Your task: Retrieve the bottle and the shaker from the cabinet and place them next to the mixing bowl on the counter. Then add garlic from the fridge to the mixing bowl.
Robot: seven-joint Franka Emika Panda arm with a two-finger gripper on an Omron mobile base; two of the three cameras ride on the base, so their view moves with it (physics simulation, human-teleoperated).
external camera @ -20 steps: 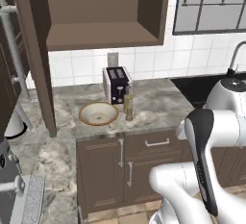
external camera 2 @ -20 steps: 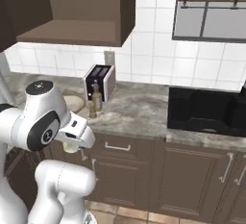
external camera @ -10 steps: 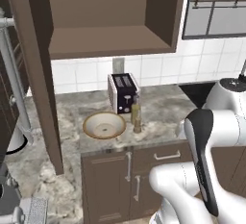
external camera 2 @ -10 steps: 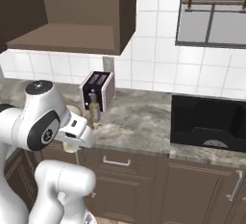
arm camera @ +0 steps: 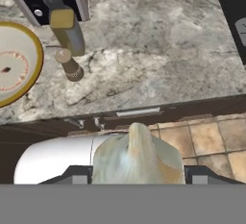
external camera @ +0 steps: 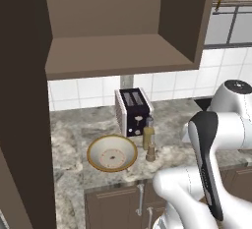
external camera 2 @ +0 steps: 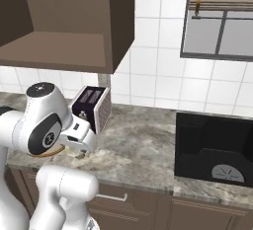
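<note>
The gripper [arm camera: 137,182] was clamped on a garlic [arm camera: 137,158] above the counter [arm camera: 158,64] edge. The bottle [external camera: 148,132] and shaker [external camera: 151,151] stood just right of the bowl [external camera: 112,153], before the toaster [external camera: 133,111].

You've got the dark brown wooden wall cabinet [external camera: 123,41] open, its plain shelf bare, one door edge-on down the left. On the grey-beige marbled stone counter [external camera: 69,134] the wide shallow tan-rimmed mixing bowl [external camera: 112,153] sits left of the slim olive-yellow bottle [external camera: 148,134] and the small brown shaker [external camera: 151,152]. Shaker stands just in front of the bottle, both upright, close beside the bowl. A black-and-silver two-slot toaster [external camera: 133,111] stands right behind them. The white arm [external camera: 211,164] fills the lower right.
</note>
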